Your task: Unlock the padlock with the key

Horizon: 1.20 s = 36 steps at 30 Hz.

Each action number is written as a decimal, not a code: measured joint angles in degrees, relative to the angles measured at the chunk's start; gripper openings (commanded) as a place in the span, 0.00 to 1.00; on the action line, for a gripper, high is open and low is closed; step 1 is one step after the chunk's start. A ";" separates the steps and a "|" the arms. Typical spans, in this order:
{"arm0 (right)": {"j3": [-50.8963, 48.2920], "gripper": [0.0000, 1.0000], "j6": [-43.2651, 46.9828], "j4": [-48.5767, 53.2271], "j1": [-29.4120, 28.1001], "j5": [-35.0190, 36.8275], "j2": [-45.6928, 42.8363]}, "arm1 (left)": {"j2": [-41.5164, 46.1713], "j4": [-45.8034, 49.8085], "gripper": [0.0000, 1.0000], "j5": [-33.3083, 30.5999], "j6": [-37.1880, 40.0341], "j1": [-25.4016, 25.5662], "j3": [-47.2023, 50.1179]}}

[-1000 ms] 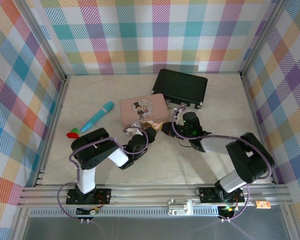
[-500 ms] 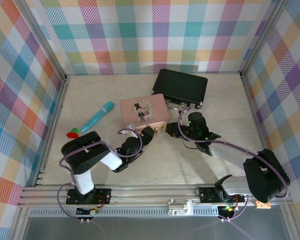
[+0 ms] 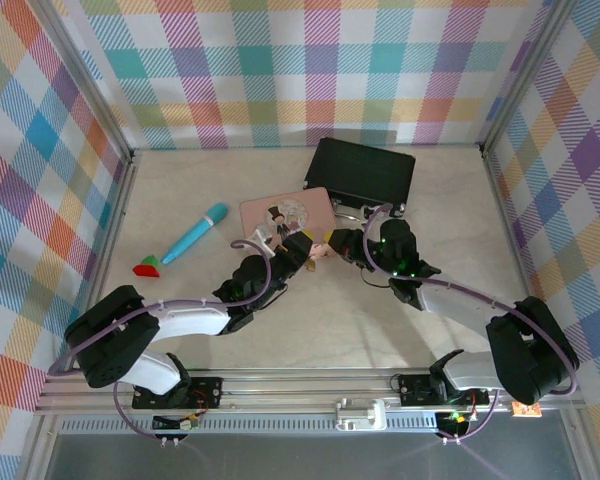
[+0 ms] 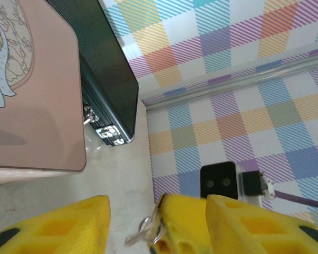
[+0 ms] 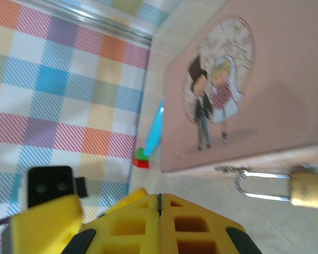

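Top external view: two arms reach from the near edge of the table (image 3: 220,180) and meet in front of the pink tin (image 3: 305,205); the black case (image 3: 365,172) stands just behind the tin; a blue pen-like stick (image 3: 195,233) and a small red and green block (image 3: 147,265) lie close together to the left

Left wrist view: left gripper (image 4: 133,217) with its yellow fingers (image 4: 58,227) parted and bare table showing in the gap; the key (image 4: 144,231), a thin greyish metal piece with a looped end, blurred, sits at the tip of the right gripper's fingers, seen beyond the gap; it is held there; the tin's corner and the case's latches lie ahead

Right wrist view: right gripper (image 5: 159,211) with its jaws pressed together along a single seam, the thin key between them, its dark edge showing at the tip; the padlock (image 5: 307,189), brass body and silver shackle, lies on its side on the table just beside the tin's near edge, shackle running along that edge, apart from the closed fingers
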<state>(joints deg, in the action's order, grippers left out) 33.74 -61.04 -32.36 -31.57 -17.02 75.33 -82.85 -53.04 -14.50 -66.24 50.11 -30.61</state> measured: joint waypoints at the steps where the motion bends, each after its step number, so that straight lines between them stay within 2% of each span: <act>1: -0.02 0.00 -0.98 -1.44 0.00 0.22 0.42 | -0.39 0.17 0.50 0.28 -0.26 0.00 -0.33; 8: -0.63 0.00 -5.68 -7.32 0.00 1.66 2.01 | -5.01 -0.04 0.44 1.01 -2.23 -0.11 -1.31; 19: -1.40 0.00 -7.34 -9.18 -0.17 2.45 2.93 | -6.84 -2.93 0.36 0.94 -3.28 -0.79 -3.02; 25: -1.44 0.00 -7.58 -9.81 -0.33 2.43 3.74 | -7.54 -4.33 0.13 0.59 -3.56 -1.05 -3.37; 27: -1.51 0.00 -7.58 -9.94 -0.31 2.60 3.76 | -7.76 -5.16 0.01 0.37 -3.72 -1.20 -3.41; 29: -1.84 0.01 -7.54 -9.86 -0.15 2.75 3.76 | -7.78 -6.19 0.00 0.39 -4.00 -1.40 -3.69; 32: -1.88 0.22 -6.10 -9.60 0.26 1.99 3.43 | -7.85 -6.64 0.00 1.46 -3.32 -1.99 -3.74; 36: -0.83 0.36 0.59 -2.82 2.75 -3.23 -0.76 | -7.85 -6.86 0.00 5.77 -0.11 -5.20 -3.74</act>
<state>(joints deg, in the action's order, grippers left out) 32.91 -60.45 -35.18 -28.82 -20.25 74.56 -90.70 -59.90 -8.73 -66.35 44.91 -34.35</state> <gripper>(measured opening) 0.312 0.061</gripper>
